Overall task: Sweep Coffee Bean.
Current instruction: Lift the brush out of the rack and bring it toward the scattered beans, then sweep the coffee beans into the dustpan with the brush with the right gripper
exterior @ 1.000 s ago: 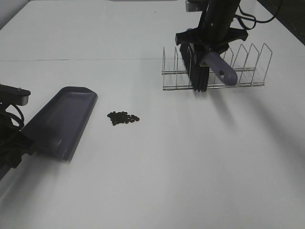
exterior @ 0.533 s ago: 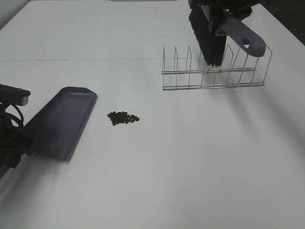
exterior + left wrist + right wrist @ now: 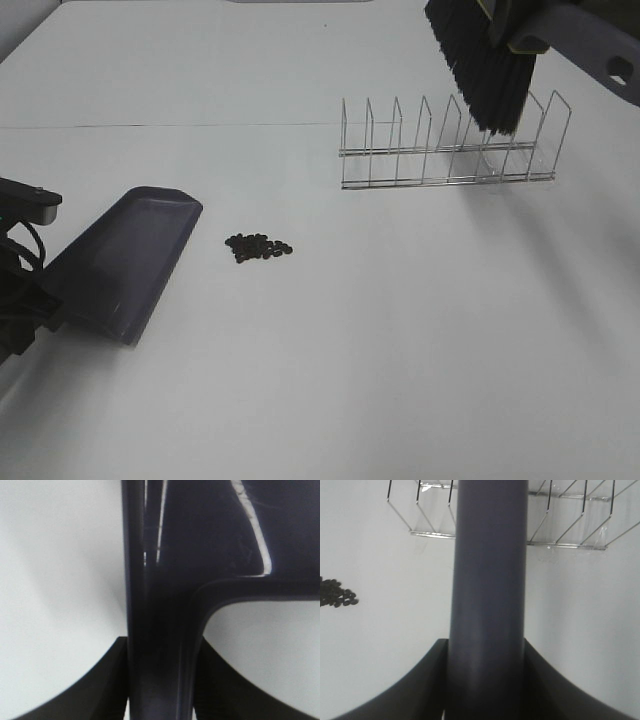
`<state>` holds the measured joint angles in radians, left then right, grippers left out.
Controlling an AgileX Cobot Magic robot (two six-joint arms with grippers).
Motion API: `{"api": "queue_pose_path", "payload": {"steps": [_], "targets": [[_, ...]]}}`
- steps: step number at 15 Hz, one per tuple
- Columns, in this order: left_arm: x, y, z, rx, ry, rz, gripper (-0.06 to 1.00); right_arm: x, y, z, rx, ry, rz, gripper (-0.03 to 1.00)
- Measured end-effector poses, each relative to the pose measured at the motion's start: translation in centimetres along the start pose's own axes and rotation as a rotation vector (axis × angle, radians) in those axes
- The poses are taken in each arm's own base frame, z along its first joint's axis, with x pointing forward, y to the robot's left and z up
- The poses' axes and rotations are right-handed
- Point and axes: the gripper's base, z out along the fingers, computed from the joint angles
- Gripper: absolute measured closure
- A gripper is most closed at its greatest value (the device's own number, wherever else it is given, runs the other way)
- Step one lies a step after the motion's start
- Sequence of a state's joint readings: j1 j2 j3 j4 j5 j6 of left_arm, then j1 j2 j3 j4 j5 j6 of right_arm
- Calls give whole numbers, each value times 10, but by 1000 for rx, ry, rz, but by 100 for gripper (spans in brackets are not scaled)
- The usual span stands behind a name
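A small pile of dark coffee beans (image 3: 258, 247) lies on the white table; it also shows in the right wrist view (image 3: 337, 595). The purple-grey dustpan (image 3: 125, 255) rests tilted to the left of the beans, its open lip towards them. My left gripper (image 3: 160, 690) is shut on the dustpan's handle (image 3: 160, 645). My right gripper (image 3: 485, 685) is shut on the brush handle (image 3: 489, 580). The brush (image 3: 485, 60) hangs in the air above the wire rack, black bristles down, its handle (image 3: 590, 40) pointing right.
A wire rack (image 3: 445, 145) with several upright dividers stands at the back right of the table (image 3: 380, 330). It also shows in the right wrist view (image 3: 560, 525). A thin seam line crosses the table behind the dustpan.
My right gripper has lifted the brush up out of the rack and carried it to the right. The dustpan has shifted slightly left. The beans have not moved.
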<state>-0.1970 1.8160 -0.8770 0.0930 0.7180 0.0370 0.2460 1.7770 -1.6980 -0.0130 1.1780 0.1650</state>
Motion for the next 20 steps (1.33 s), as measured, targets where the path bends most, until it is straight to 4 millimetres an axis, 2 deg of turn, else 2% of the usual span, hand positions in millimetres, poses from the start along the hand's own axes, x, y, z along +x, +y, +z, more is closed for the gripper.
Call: {"api": "queue_pose_path", "payload": {"steps": [1,2,4,5,7,9,11,14,20], "targets": [[0,0,0,-3,2,3,61,15,3,-2,-12,-6,-11,68],[0,0,0,-5,2,5,61,40,8,2,-7,4,-50,68],[0,1,0,-8,1,9,61,69,19,23,33,70,-115,68],[-2,1,-2,-9,-2,8,61,77,25,33,72,94,-154,68],[-7,2,-4,-11,4,9,61,81,35,46,139,111,-214,68],[-10,1,1,-11,35,16,61,87,59,64,240,115,-322,68],[-14,-10,7,-11,50,54,61,93,79,88,307,143,-392,68],[-25,-28,10,-13,44,89,61,90,104,119,321,181,-445,68],[-36,-31,15,-13,91,90,61,87,140,172,299,235,-541,68]]}}
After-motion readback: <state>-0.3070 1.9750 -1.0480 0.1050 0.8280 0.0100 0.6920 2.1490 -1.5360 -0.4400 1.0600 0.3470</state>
